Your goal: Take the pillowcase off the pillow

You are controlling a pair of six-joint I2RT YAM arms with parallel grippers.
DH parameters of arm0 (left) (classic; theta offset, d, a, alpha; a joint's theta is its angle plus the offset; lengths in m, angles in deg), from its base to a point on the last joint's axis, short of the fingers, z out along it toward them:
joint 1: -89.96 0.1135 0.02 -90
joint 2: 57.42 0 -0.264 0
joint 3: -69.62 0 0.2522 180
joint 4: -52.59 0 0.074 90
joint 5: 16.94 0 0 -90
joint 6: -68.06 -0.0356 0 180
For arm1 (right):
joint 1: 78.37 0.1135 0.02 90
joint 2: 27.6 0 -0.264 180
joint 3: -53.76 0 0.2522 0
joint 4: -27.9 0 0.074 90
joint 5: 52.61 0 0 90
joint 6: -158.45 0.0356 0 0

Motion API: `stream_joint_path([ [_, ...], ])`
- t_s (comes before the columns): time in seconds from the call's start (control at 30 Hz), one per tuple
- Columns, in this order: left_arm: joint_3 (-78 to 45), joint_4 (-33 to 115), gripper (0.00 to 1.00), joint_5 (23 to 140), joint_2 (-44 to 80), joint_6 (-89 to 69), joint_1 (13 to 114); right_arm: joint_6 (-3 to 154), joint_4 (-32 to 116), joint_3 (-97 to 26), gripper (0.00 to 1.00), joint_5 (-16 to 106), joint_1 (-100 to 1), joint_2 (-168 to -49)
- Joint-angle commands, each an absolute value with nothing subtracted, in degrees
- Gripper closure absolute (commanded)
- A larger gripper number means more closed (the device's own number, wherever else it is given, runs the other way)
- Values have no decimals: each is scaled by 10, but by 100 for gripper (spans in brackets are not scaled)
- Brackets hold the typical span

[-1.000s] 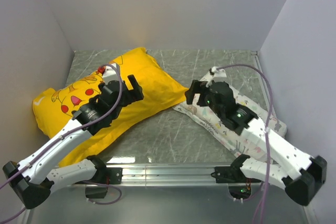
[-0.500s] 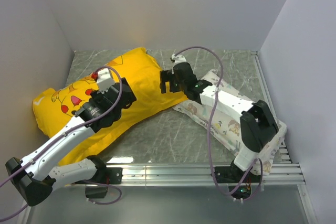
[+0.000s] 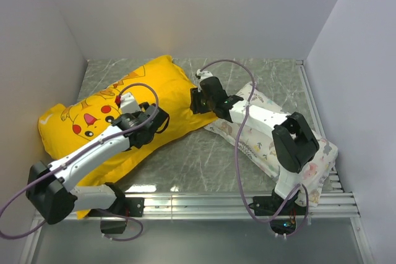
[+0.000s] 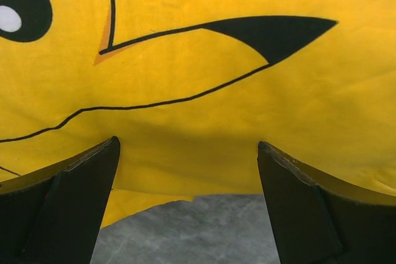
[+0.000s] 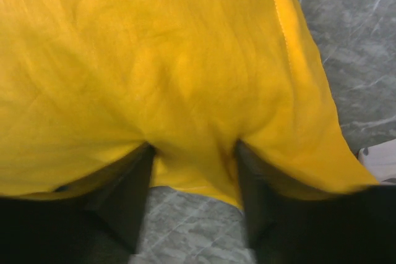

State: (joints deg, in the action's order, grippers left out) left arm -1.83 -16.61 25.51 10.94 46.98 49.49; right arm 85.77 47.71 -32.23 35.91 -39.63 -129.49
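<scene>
The yellow pillowcase [image 3: 124,100] with a cartoon print lies plump at the left of the table; the pillow is hidden from view. My right gripper [image 3: 197,100] is at the pillowcase's right corner. In the right wrist view its jaws [image 5: 193,146] pinch a bunched fold of the yellow cloth [image 5: 154,60]. My left gripper [image 3: 162,120] sits at the near edge of the pillowcase. It stands open [image 4: 187,143], with the yellow cloth [image 4: 198,91] just beyond its fingertips and bare table between them.
A white pillow printed with small pastel figures [image 3: 272,134] lies at the right under the right arm. The table top is grey marble [image 3: 204,153], with walls on three sides and a metal rail [image 3: 198,202] along the front.
The right arm swung left from over the printed pillow to the yellow pillowcase's corner, and its jaws narrowed on the cloth. The left gripper slid down to the pillowcase's near edge.
</scene>
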Motion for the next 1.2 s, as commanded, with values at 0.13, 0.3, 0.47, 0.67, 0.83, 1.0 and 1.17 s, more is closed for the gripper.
stream_joint_path([
  [0.13, 1, -173, 20, 202, 152, 524, 500, 866, 477, -386, 80, 393, -396, -1317],
  [0.3, -9, -131, 100, 197, 130, 468, 517, 866, 494, -398, 92, 397, -394, -1296],
  [0.47, -46, -143, 100, 186, 89, 422, 523, 855, 527, -436, 93, 393, -392, -1268],
  [0.67, -121, -143, 100, 195, 32, 336, 523, 844, 562, -480, 94, 385, -386, -1218],
  [0.83, -246, -168, 99, 194, 34, 264, 515, 837, 590, -528, 93, 380, -381, -1173],
  [1.0, -346, -163, 99, 188, 65, 205, 514, 829, 620, -584, 91, 375, -381, -1160],
  [1.17, -400, -125, 99, 253, 123, 154, 580, 827, 650, -638, 90, 375, -381, -1206],
])
